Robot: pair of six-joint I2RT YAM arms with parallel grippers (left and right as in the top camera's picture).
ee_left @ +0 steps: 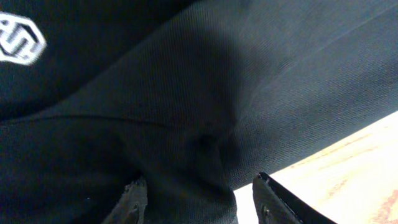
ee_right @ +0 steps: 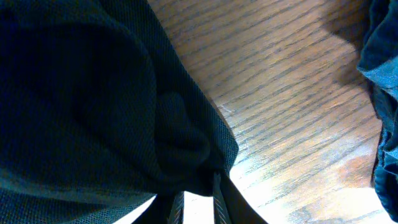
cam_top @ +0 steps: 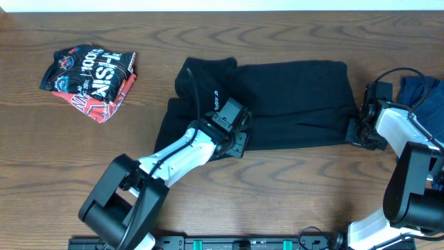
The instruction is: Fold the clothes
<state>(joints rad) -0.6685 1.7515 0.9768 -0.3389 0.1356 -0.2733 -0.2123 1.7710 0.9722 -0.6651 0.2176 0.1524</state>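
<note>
The black shirt [cam_top: 277, 104] lies spread across the middle of the table, with small white lettering [cam_top: 216, 98] near its left part. My left gripper [cam_top: 232, 137] is at the shirt's front edge. In the left wrist view it [ee_left: 199, 190] is open, with a fold of the black shirt [ee_left: 186, 124] between its fingers and a sliver of table showing beside the right finger [ee_left: 273, 199]. My right gripper [cam_top: 357, 132] is at the shirt's front right corner. In the right wrist view it [ee_right: 199, 186] is shut on a bunched corner of the black shirt [ee_right: 93, 106].
A crumpled red-black printed package [cam_top: 90, 76] lies at the back left. A dark blue garment [cam_top: 423, 97] lies at the far right, behind my right arm, and shows again as blue cloth [ee_right: 382, 93] in the right wrist view. Bare wooden table [cam_top: 298, 180] runs along the front.
</note>
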